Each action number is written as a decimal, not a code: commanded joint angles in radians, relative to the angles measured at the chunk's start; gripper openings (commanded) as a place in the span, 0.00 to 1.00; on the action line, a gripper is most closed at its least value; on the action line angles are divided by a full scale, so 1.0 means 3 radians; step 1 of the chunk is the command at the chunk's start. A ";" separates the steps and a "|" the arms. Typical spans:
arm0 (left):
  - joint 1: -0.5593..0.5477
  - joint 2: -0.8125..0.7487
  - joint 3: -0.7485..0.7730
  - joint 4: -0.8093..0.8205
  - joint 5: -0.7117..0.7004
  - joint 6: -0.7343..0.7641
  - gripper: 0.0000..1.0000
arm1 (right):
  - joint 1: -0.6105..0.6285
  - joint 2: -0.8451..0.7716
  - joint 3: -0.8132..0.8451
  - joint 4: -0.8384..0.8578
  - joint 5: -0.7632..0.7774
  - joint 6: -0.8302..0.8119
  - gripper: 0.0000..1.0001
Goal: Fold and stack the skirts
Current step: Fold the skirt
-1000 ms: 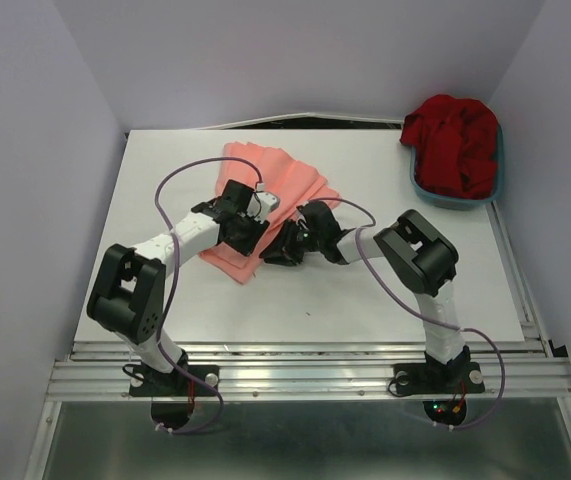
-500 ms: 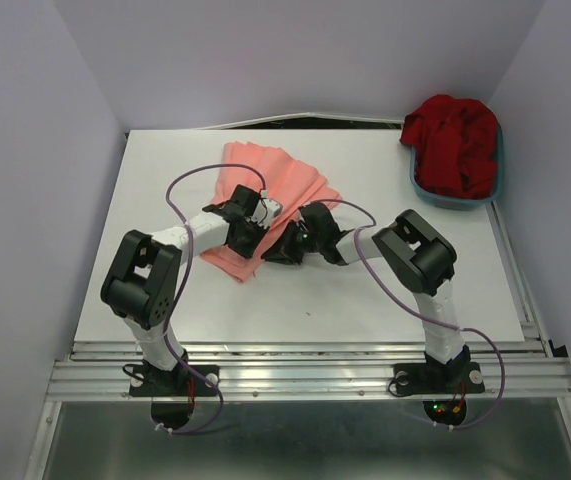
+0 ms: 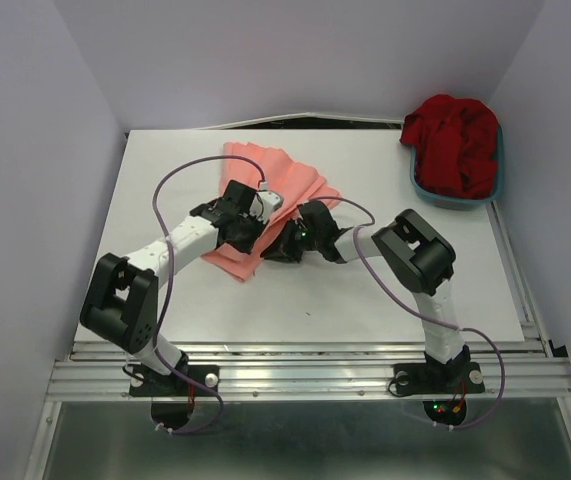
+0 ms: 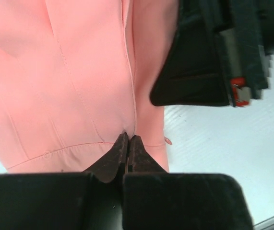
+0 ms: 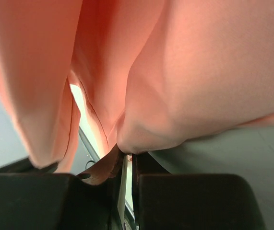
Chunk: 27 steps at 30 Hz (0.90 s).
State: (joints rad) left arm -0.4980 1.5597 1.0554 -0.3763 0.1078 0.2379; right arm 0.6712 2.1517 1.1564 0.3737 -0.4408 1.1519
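One high view, two close wrist views
The top camera is looking down over the table from its near edge; both wrist cameras are peering along their fingers, very close on the salmon-pink skirt sitting centre-frame overhead.

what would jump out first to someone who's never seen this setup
The salmon-pink skirt spread in the middle of the white table draws the eye first, with both arms meeting at its near edge. There the left gripper is pinched shut on the cloth by the waistband seam, and the right gripper is closed on a fold beside it. Next comes the deep red skirt, heaped in the teal basin at the far right corner.
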 commanded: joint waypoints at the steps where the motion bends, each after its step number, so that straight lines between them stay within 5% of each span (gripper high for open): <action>1: -0.0114 -0.0208 -0.0092 -0.0284 0.0188 0.0041 0.00 | 0.0018 0.0191 0.0052 -0.0371 0.0355 -0.0132 0.01; 18: -0.0181 0.0389 -0.0189 -0.0279 0.0438 -0.0021 0.00 | 0.0018 0.0124 0.0036 -0.0458 0.0442 -0.0204 0.01; 23: -0.0109 0.0625 -0.0092 -0.0346 0.0520 -0.0026 0.00 | -0.0155 -0.0131 0.0016 -0.0917 0.0518 -0.0586 0.22; 27: -0.0073 0.0681 -0.0097 -0.0372 0.0576 0.0000 0.00 | -0.0539 -0.0417 -0.0035 -0.1438 0.0590 -0.0960 0.24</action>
State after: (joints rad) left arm -0.5274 1.7012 1.0538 -0.4347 0.2573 0.2367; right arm 0.6331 2.0914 1.1736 0.2153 -0.3878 1.0252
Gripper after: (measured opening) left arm 0.036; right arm 0.236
